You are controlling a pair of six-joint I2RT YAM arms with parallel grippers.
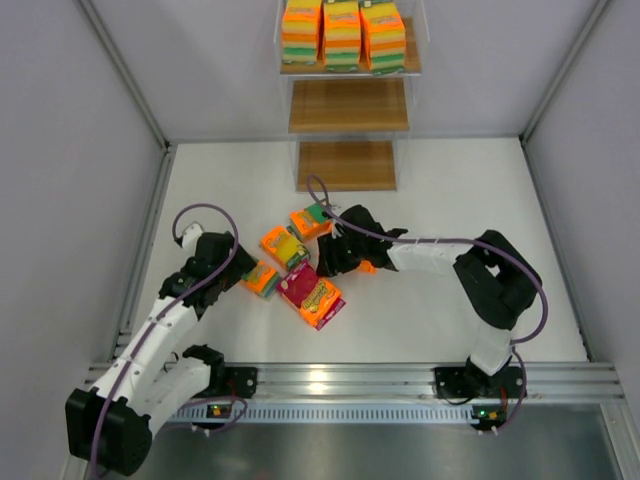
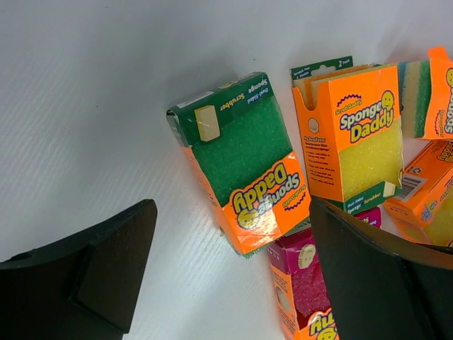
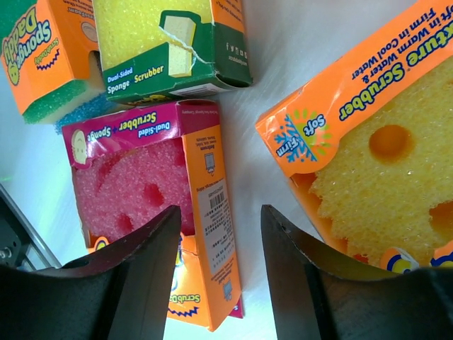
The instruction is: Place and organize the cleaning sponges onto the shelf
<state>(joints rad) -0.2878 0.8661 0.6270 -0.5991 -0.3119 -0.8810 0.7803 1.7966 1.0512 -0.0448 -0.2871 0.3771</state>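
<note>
Black fingers of the right gripper (image 3: 221, 212) stand partway apart and clamp nothing. The orange barcode side of the magenta Dual-Sided Sponge pack (image 3: 134, 184) lies on the table below the gap. Just right of the magenta pack, apart from it, lies a yellow smiley scrubber pack (image 3: 375, 149) in orange wrapping. Just beyond the magenta pack's far end lies a yellow-faced Sponge Daddy pack (image 3: 166, 42).

The left gripper (image 2: 233, 212) is spread wide and holds nothing. It sits left of the magenta pack and faces a green-faced Sponge Daddy pack (image 2: 244, 166), whose near end meets the magenta pack's corner.

A fifth pack (image 1: 311, 222) lies farther beyond the magenta pack, toward the shelf (image 1: 348, 105). The shelf stands well beyond the magenta pack, at the far side of the white table (image 1: 470, 190). Three stacks of sponge packs (image 1: 343, 35) occupy its top board.
</note>
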